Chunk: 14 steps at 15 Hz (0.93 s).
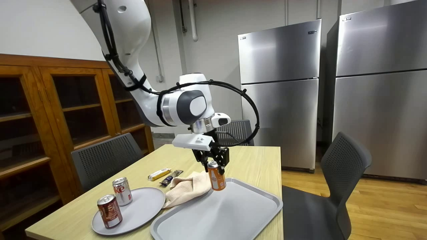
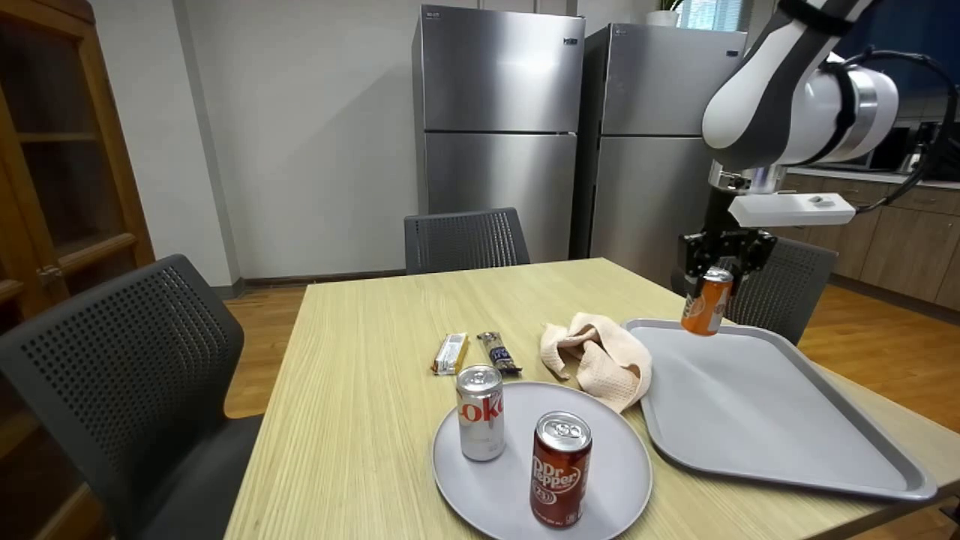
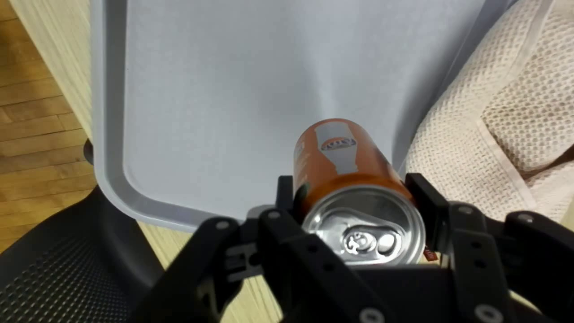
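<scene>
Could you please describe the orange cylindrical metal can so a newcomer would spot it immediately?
On the pale rectangular wooden table, find the grey rectangular plastic tray. Above it, a black jointed claw grips the orange can. Unlike the silver metal can and maroon metal can standing on the round grey plate, it is orange and held aloft.

Light is even; in an exterior view a bright window (image 2: 709,13) shows at the top, and a faint diagonal shadow crosses the wall (image 2: 315,135). Vertical sheen streaks the stainless-steel refrigerators (image 1: 280,123), whose edges tilt with wide-angle distortion. In the wrist view, a pale glare band crosses the gray tray (image 3: 224,103), highlights glint atop the orange soda can (image 3: 354,186), and soft shadow borders the waffle-weave towel (image 3: 497,116).
</scene>
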Tool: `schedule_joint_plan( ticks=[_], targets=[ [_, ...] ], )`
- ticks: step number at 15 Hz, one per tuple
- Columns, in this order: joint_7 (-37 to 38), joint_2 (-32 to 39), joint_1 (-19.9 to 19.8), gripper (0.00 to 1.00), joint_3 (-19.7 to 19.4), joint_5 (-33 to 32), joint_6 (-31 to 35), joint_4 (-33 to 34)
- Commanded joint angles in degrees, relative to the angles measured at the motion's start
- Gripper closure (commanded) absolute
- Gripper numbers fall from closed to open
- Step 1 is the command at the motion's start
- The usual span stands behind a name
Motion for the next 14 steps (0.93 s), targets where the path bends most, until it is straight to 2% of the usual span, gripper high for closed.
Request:
schedule_joint_plan(
  ticks=[1,9,14],
  targets=[
    [-1.90,1.54,-1.65,0.62,-1.02,0.35,0.21,1.83],
    [0.98,7.86,-1.84,0.62,-4.74,-0.92,-0.31,6.89],
    [1.18,12.08,-2.19,0.62,-5.08,0.01,-1.20,10.42]
  ],
)
